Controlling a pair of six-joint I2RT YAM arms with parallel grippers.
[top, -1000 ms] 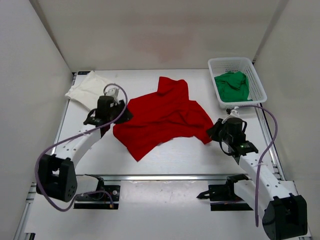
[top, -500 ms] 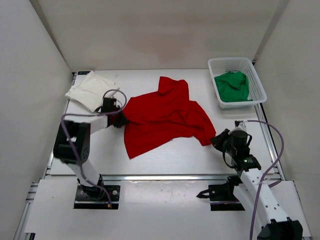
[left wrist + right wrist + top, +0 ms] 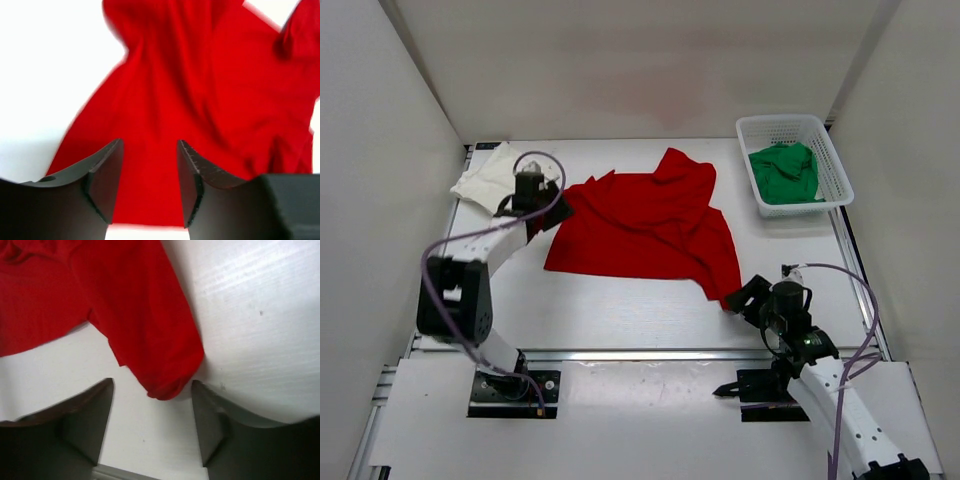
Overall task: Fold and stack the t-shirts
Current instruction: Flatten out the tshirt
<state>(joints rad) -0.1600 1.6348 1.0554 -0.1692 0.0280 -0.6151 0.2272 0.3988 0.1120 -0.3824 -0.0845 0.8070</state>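
Red t-shirt [image 3: 645,225] rumpled on table [image 3: 620,315], left end effector [image 3: 552,203] spread at 9 o'clock edge, right end effector [image 3: 744,296] spread at 5 o'clock sleeve tip, cream t-shirt [image 3: 485,176] at 10 o'clock, green t-shirt [image 3: 783,172] in basket [image 3: 776,124] at 2 o'clock

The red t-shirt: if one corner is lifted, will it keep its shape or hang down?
Probably hang down: the red t-shirt lies in soft wrinkles and folds, so it looks floppy. It seems thin, so likely light. Pushed on the smooth table, it would probably bunch up rather than slide whole.
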